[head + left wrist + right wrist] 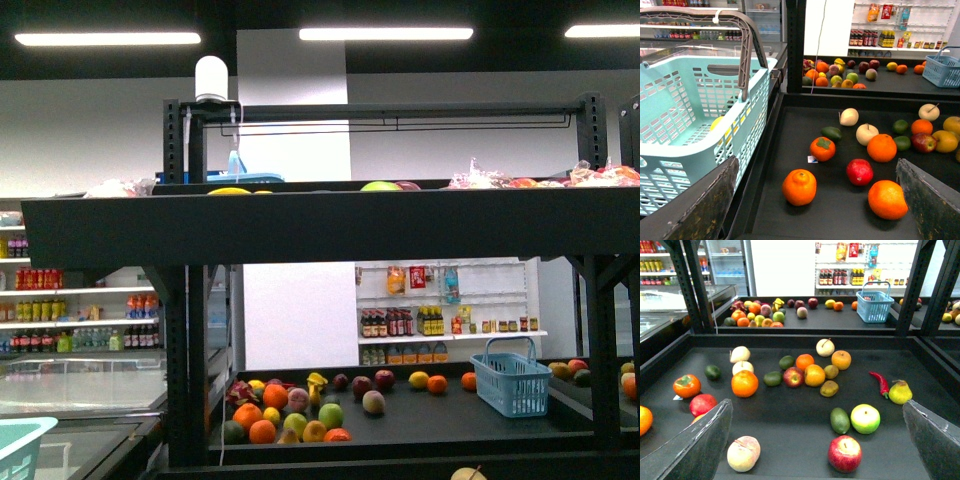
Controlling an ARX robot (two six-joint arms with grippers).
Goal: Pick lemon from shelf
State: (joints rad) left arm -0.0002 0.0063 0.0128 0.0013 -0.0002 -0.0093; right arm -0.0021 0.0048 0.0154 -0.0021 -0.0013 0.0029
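Here, at the left of the left wrist view, a pale teal plastic slatted basket with a brown handle (pixel 752 107) sits just beside the black metal-framed shelf (pixel 865 98). A smooth pale-yellow rounded shape, most likely the lemon (pixel 720 122), shows through the slats. If so, it lies inside the basket rather than on the tray. To the right, oranges and a red pomegranate (pixel 859 171) lie loose on the dark deck, whose shallow rim keeps them from rolling off. The left gripper (pixel 816 166) hovers over that deck with its jaws spread wide and nothing between them. In the right wrist view, the right gripper (pixel 817 403) is likewise wide open and empty. It hangs over mixed fruit, including a deeper golden apple-shaped fruit (pixel 841 359) right of centre.
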